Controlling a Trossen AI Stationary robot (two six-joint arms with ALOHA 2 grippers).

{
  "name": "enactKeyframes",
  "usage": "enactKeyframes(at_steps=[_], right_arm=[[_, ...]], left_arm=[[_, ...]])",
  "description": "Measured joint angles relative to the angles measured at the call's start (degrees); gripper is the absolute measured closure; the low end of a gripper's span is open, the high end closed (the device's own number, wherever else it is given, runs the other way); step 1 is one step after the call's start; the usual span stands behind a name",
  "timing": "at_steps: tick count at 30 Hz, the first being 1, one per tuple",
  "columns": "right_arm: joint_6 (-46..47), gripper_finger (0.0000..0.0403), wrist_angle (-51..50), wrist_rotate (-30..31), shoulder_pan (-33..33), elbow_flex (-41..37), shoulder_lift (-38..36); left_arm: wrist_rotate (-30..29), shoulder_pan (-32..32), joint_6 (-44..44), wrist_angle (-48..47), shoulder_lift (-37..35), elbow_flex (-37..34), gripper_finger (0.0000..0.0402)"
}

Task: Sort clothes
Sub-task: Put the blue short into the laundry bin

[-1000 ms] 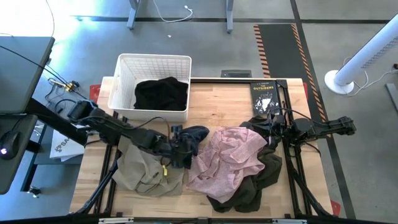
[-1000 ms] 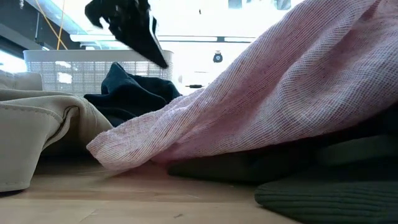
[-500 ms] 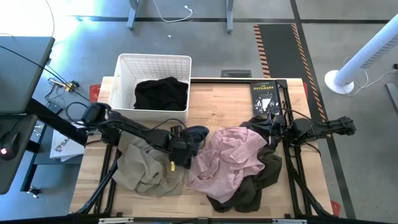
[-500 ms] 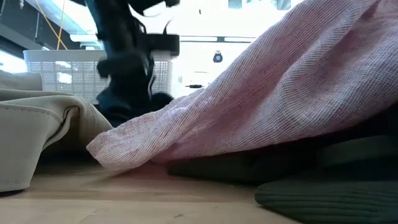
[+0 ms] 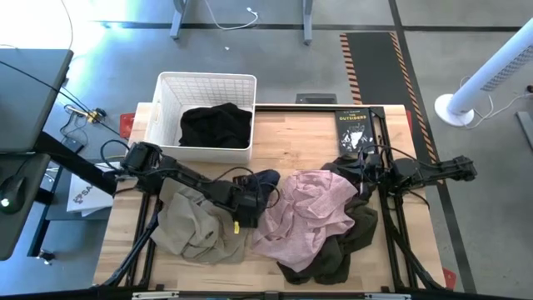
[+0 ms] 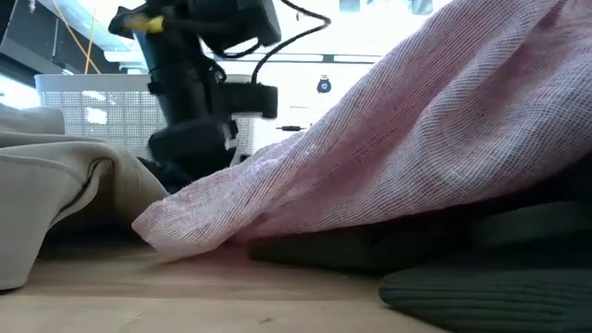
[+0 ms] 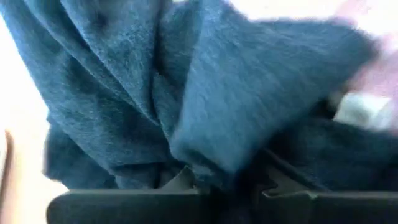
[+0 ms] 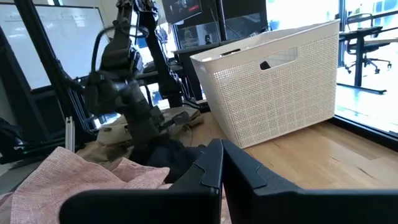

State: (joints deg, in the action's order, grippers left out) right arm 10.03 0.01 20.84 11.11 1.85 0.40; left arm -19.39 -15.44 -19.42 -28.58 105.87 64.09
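The small navy-grey garment (image 5: 266, 177) lies bunched on the table between the khaki-beige garment (image 5: 196, 223) and the light pink one (image 5: 308, 208). The pink one lies over the dark olive-green garment (image 5: 337, 250). The black garment (image 5: 216, 125) lies in the white basket (image 5: 206, 77). My left gripper (image 5: 252, 193) is down on the navy-grey garment, and its blue cloth (image 7: 236, 93) fills the left wrist view. My right gripper (image 5: 362, 171) is shut and empty beside the pink garment's right edge. My left gripper has a raised fold of the navy-grey garment (image 7: 208, 158) between its two fingers (image 7: 180, 182). It comes from above, slanting toward the table's right. The rest of the garment lies bunched on the table.
A black paperback book (image 5: 353, 129) lies at the far right of the table. The basket stands at the far left corner and also shows in the right wrist view (image 8: 273, 87). Bare wood shows between the basket and the book.
My left gripper has gone down and a little toward the table's right edge, onto the navy-grey garment. In the low view it has come from high above the clothes down to them.
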Motion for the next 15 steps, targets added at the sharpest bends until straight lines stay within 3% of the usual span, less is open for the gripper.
enactKeyframes(at_steps=[6,9,15], right_arm=[[0.0,0.0402,0.0,0.03,0.01,0.0,0.0],[0.0,0.0402,0.0,0.01,0.0,0.0,0.0],[0.0,0.0402,0.0,0.0,0.01,0.0,0.0]], left_arm=[[-9.34,-0.31,3.86,1.96,-15.76,2.79,0.0383],[-17.24,-1.65,9.53,4.26,-24.25,4.85,0.0383],[-38.36,-4.6,36.94,19.51,-38.6,6.62,0.0376]])
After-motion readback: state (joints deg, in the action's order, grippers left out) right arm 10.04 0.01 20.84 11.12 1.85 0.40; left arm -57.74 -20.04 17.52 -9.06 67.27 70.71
